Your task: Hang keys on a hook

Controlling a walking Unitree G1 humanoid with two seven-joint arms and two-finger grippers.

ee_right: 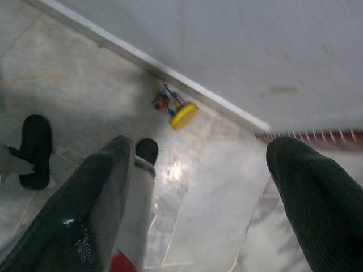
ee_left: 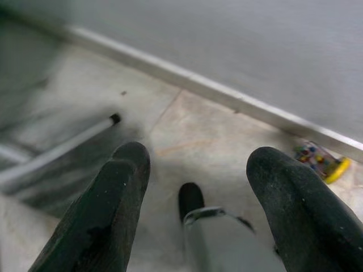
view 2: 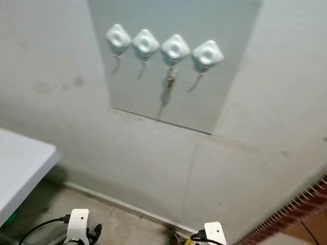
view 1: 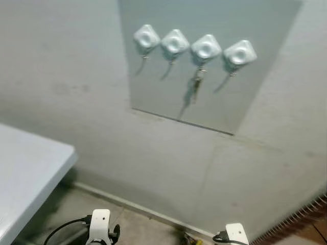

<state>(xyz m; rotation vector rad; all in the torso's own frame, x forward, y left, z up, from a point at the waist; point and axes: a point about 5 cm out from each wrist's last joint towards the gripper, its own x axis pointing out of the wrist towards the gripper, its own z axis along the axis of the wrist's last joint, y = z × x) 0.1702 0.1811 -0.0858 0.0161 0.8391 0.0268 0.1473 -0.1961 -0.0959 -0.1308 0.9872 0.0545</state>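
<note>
A grey panel (view 1: 163, 97) on the wall carries a row of white square hooks. A bunch of keys (view 1: 196, 84) hangs from the third hook (view 1: 206, 47) counting from the left, and the other hooks (view 1: 146, 37) are bare. Both arms hang low, well below the panel, with their white wrists (view 1: 99, 224) at the bottom edge of the eye views. My left gripper (ee_left: 201, 156) is open above the floor, holding nothing. My right gripper (ee_right: 205, 146) is open too, also over the floor.
A white table (view 1: 25, 168) juts in at the left, and its leg (ee_left: 62, 144) stands on the tiled floor. A small yellow toy (ee_right: 182, 115) lies by the skirting board. A reddish ribbed strip (view 1: 301, 217) runs along the lower right.
</note>
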